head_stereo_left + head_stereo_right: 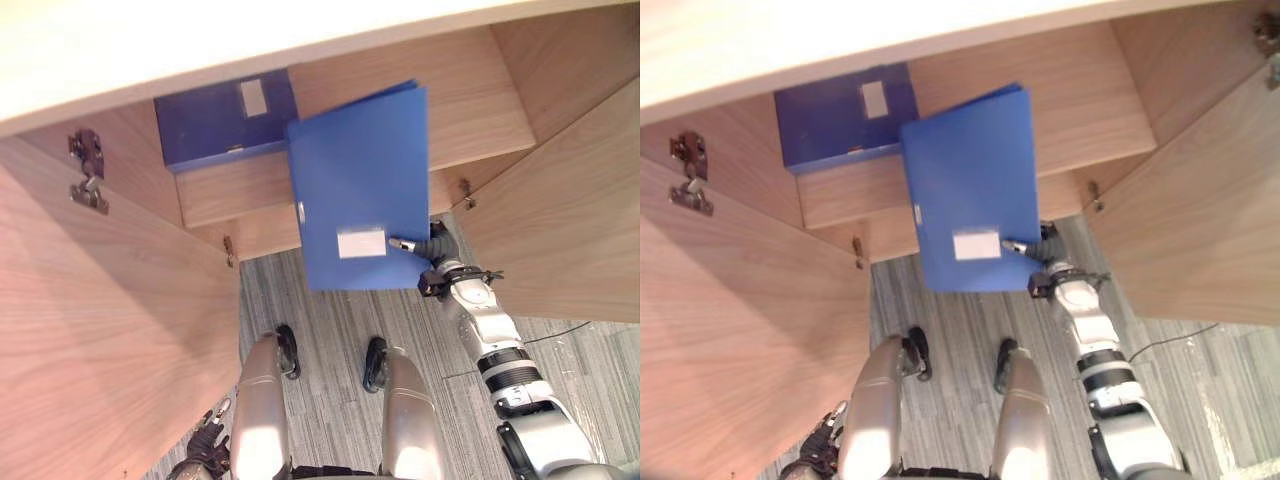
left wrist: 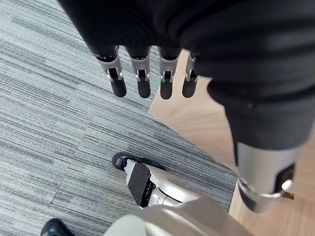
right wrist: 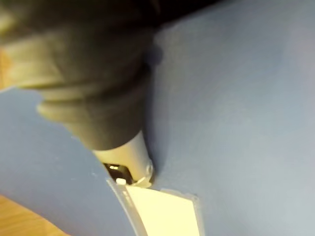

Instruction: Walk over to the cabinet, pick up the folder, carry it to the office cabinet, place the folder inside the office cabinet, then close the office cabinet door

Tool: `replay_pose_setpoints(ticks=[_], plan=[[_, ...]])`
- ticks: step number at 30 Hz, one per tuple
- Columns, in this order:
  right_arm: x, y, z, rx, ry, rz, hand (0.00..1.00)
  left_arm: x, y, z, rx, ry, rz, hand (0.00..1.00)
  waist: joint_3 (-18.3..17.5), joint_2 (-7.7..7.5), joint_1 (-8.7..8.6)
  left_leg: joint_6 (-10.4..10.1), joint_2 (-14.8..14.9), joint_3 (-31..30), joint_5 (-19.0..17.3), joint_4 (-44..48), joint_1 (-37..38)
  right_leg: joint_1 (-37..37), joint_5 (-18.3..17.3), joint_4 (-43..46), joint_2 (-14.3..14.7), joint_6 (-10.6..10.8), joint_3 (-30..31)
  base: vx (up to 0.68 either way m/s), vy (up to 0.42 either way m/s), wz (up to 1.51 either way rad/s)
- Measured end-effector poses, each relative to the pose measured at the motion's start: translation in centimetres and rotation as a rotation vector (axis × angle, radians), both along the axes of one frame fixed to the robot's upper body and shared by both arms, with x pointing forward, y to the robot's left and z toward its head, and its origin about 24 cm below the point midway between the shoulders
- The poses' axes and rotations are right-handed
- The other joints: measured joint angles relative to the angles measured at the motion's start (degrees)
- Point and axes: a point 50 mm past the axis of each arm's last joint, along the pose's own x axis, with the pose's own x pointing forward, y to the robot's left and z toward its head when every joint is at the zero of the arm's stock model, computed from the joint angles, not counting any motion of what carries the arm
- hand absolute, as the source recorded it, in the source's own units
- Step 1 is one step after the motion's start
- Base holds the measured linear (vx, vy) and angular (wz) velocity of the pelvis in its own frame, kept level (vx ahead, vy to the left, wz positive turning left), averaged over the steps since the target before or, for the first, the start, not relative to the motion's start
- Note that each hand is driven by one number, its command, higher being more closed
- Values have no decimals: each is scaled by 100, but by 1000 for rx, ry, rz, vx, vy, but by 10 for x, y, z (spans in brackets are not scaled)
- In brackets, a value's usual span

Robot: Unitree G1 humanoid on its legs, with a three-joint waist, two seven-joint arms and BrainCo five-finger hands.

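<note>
The right hand (image 1: 434, 250) pinches the blue folder (image 1: 360, 160) at its 4 o'clock corner, with the thumb pressed on the cover just beside the white label (image 1: 360, 243). The folder is held tilted at the mouth of the open cabinet (image 1: 480, 110). A darker binder (image 1: 215, 125) lies on the shelf at the folder's 10 o'clock. The left hand (image 2: 142, 81) hangs at 7 o'clock over the carpet (image 2: 44, 123), its fingers straight and holding nothing.
</note>
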Motion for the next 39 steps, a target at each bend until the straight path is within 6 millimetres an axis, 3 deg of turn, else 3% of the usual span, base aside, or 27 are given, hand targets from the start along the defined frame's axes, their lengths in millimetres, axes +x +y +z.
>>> replay_pose_setpoints(ticks=[7, 13, 15, 23, 30, 35, 39], plan=[[12, 8, 48, 444, -107, 56, 100, 13, -5, 2, -47, -18, 29, 0, 94, -28, 77, 46, -173, -290, -324, 956, -663, -504, -627, 1254, -465, 55, -204, -17, -21, 27], [25, 14, 96, 745, -215, 59, 100, 19, -5, 6, -40, -23, 28, 0, 99, -34, 132, 62, -421, -432, -318, 1115, -854, -592, -834, 1600, -767, 76, -312, -28, 5, 27], [29, 8, 122, 885, -285, 17, 100, 21, -6, 7, -44, -23, 35, 0, 99, -35, 185, 65, -505, -482, -298, 1124, -884, -579, -870, 1646, -845, 87, -358, -3, 26, 23], [45, -26, 183, 1283, -394, -150, 100, 26, -9, 10, -41, -33, 41, 0, 95, -30, 283, 94, -727, -603, -251, 1152, -1045, -593, -968, 1757, -1080, 140, -501, 16, 21, 18], [46, -52, 201, 1462, -411, -279, 100, 32, -8, 15, -4, -54, 20, 0, 83, -9, 373, 46, -881, -751, -76, 1033, -1233, -669, -1001, 1773, -1201, 96, -679, -2, -8, 18], [45, -67, 230, 1498, -410, -302, 100, 35, -13, 18, -3, -70, 0, 0, 31, 129, 459, -17, -1032, -909, 136, 1008, -1675, -1041, -1062, 1986, -1350, -12, -813, -15, -36, 23], [48, -73, 229, 1494, -356, -329, 100, 38, -17, 20, 3, -81, -28, 0, 20, 236, 569, -74, -1047, -981, 223, 1035, -1929, -1281, -1106, 2126, -1363, -87, -846, -14, -50, 10]])
